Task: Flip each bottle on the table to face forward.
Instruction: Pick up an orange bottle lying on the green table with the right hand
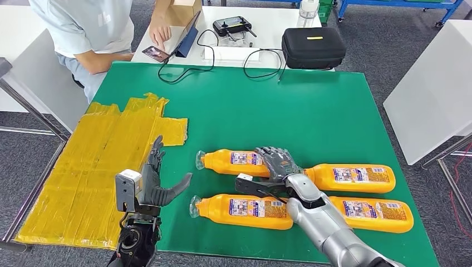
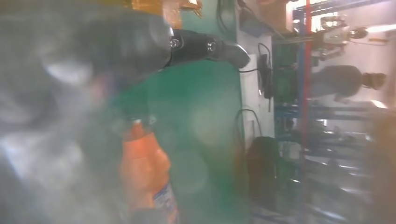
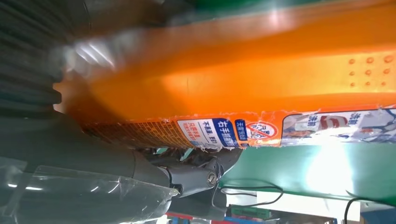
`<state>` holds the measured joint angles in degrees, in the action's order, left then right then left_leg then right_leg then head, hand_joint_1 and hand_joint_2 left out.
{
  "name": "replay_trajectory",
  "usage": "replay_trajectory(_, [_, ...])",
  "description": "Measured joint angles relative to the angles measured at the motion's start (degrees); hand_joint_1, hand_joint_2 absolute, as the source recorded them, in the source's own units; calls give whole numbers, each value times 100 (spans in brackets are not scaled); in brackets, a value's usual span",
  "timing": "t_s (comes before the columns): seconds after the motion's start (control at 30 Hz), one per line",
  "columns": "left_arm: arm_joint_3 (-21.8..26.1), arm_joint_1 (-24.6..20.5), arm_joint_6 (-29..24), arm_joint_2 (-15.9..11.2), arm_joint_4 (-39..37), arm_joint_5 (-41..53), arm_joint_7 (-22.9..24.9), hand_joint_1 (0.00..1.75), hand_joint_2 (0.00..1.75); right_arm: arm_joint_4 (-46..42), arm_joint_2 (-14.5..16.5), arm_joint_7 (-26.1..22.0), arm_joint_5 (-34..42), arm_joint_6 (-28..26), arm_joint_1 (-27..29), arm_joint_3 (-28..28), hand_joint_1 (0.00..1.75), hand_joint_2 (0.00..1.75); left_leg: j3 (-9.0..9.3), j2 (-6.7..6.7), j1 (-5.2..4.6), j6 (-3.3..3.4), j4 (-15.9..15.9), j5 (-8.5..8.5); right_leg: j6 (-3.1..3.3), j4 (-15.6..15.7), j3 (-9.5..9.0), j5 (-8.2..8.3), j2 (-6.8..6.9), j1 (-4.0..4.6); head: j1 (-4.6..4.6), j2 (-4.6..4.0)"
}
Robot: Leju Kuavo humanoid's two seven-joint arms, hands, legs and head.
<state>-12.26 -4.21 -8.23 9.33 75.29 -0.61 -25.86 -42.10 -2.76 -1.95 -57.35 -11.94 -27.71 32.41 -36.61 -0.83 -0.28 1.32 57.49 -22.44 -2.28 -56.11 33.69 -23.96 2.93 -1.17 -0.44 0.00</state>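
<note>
Four orange bottles lie on their sides on the green table (image 1: 278, 105), in two rows. My right hand (image 1: 276, 163) lies over the base end of the far left bottle (image 1: 231, 161), fingers on top and thumb along its near side, gripping it. In the right wrist view that bottle (image 3: 261, 84) is very close, its label edge above the fingers. The far right bottle (image 1: 352, 178), near left bottle (image 1: 242, 209) and near right bottle (image 1: 374, 214) lie untouched. My left hand (image 1: 156, 182) stands open, fingers apart, left of the bottles. The blurred left wrist view shows its thumb (image 2: 205, 49) and an orange bottle (image 2: 145, 172).
A patch of yellow tape (image 1: 94, 167) covers the table's left side. Beyond the far edge stands a white table with a black case (image 1: 313, 47), a controller (image 1: 235, 25), a tablet and cables. A person (image 1: 94, 28) sits at the far left. White tables stand to the right.
</note>
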Motion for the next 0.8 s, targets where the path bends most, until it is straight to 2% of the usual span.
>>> replay_trajectory(0.33, [-4, 0, -16, 0, -5, -9, 0, 0, 175, 8, 7, -66, 149, -139, 27, -21, 175, 175, 0, 0, 0, 0, -1, -1, 0, 0, 1, 0, 0, 1, 0, 0])
replay_trajectory(0.5, [-10, 1, -34, -1, -1, 3, 1, 0, 175, -205, 60, -271, 617, -460, 247, -271, 175, 175, -2, 1, 0, 0, -1, 0, 0, -1, 1, 0, 0, 1, 1, 0])
replay_trajectory(0.67, [-95, 4, -28, -29, 89, 98, 60, 0, 175, -951, 275, -812, 1689, -924, 797, -760, 175, 175, -13, 4, 0, 0, -1, 0, 0, -1, 10, -1, 5, 2, 0, 0])
replay_trajectory(0.8, [-328, -72, 210, -110, 245, 23, 375, 0, 175, -1931, 523, -1346, 2843, -1136, 1272, -1225, 175, 175, -20, 5, 0, -1, -1, -1, 1, -1, 18, -3, 5, 2, 0, 0])
